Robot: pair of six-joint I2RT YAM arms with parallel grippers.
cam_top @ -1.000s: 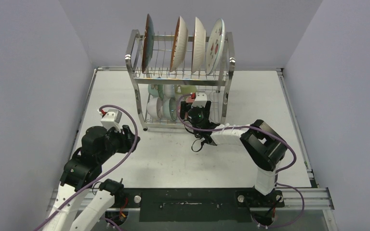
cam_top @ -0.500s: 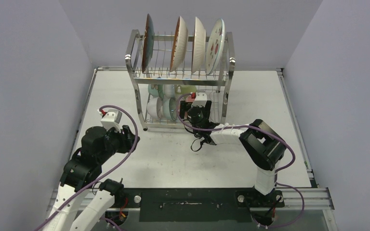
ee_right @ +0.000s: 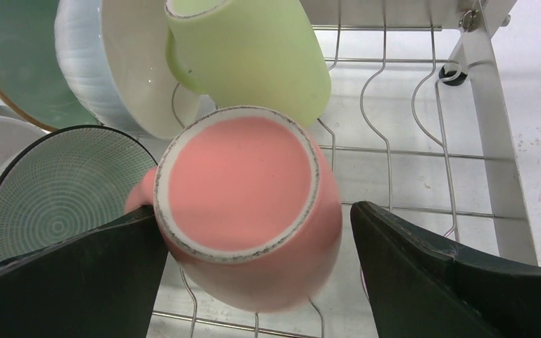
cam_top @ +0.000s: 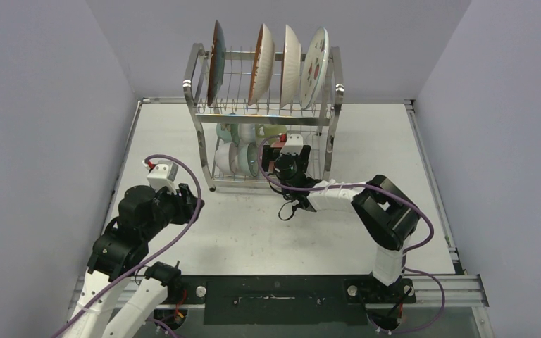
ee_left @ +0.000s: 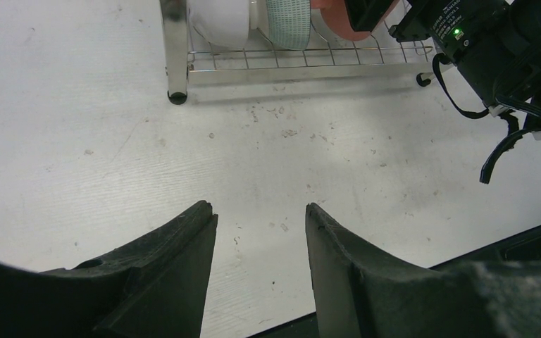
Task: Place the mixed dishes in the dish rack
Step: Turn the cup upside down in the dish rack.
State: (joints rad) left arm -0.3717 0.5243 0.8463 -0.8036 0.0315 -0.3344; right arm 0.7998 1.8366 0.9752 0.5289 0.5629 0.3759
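1. Rack first: the dish rack [cam_top: 198,120] stands at the far middle of the table [ee_left: 77,141], two wire tiers in a tubular frame. Every dish I can find is on it, so I judge the loading close to done.
2. Plates [cam_top: 315,67]: four, on edge in the top tier's slots, side by side.
3. Bowls [ee_right: 56,190]: they crowd the left part of the lower tier, tipped on their sides. From my right wrist I count at least four (a ring-patterned green one, a ribbed pale one, a mint one and a white one), but they overlap and I cannot give a sure total.
4. Mugs: two. The green mug [ee_right: 253,56] lies tipped in the lower tier, to the right of the bowls. The pink mug [ee_right: 243,204] sits just in front of it on the wires, its base turned toward my camera.
5. My right gripper [ee_right: 257,232] straddles the pink mug. The left finger seems to touch its handle side and the right finger stands just clear, so I read these jaws as released. The step in hand is setting this mug down. Next I should draw straight back out of the tier without nudging either mug.
6. My left gripper [ee_left: 259,218] is spread and empty over bare table near the rack's left foot.
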